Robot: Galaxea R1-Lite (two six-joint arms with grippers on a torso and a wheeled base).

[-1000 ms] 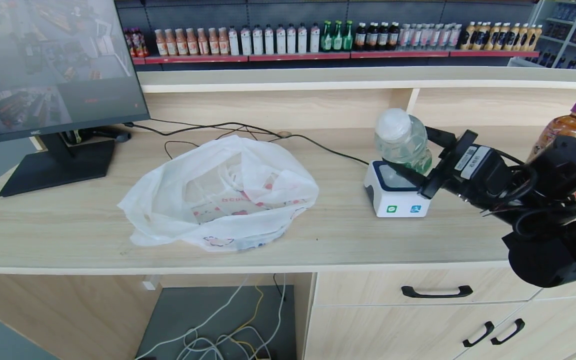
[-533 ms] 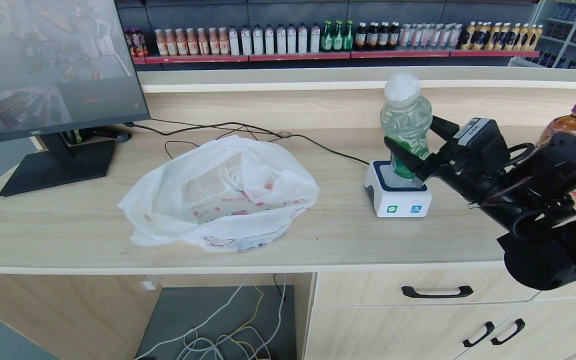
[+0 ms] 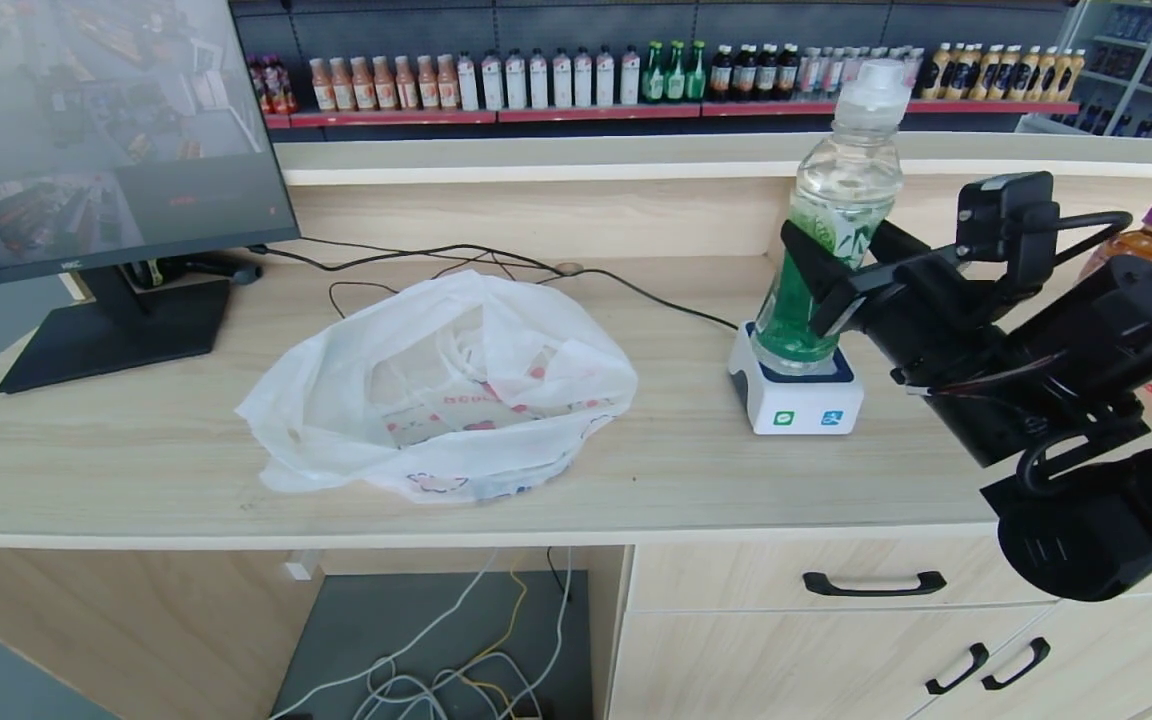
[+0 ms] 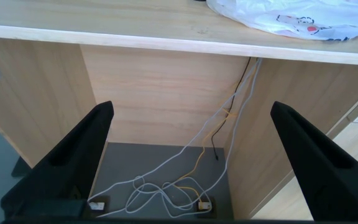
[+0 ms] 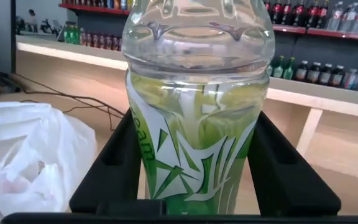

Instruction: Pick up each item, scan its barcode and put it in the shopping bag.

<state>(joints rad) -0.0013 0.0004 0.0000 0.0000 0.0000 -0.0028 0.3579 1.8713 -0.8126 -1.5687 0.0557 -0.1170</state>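
- The left claw (image 4: pixel 192 109) hangs low in front of the desk (image 4: pixel 104 34), below its front edge. Its fingers are spread wide with nothing between them, and loose cables (image 4: pixel 179 186) lie on the floor beyond.
- The white shopping bag (image 3: pixel 446 390) lies on the desk with its mouth open upward, at 9 o'clock from the scanner (image 3: pixel 796 395) and well apart from it.
- The scanner, a small white box, sits on the desk right of the middle.
- The right claw (image 3: pixel 836 265) comes in from 3 o'clock and pinches the green-labelled bottle (image 3: pixel 841 210) at its label, one finger on each side.
- That bottle stands nearly upright, white cap up, with its base right over the scanner's top. I cannot tell whether the two touch.
- A monitor (image 3: pixel 86 130) stands at 10 o'clock from the bag.
- A purple-capped bottle (image 3: pixel 1141 250) stands on the desk beyond the right arm.
- A shelf (image 3: pixel 636 110) of drinks runs along the back.
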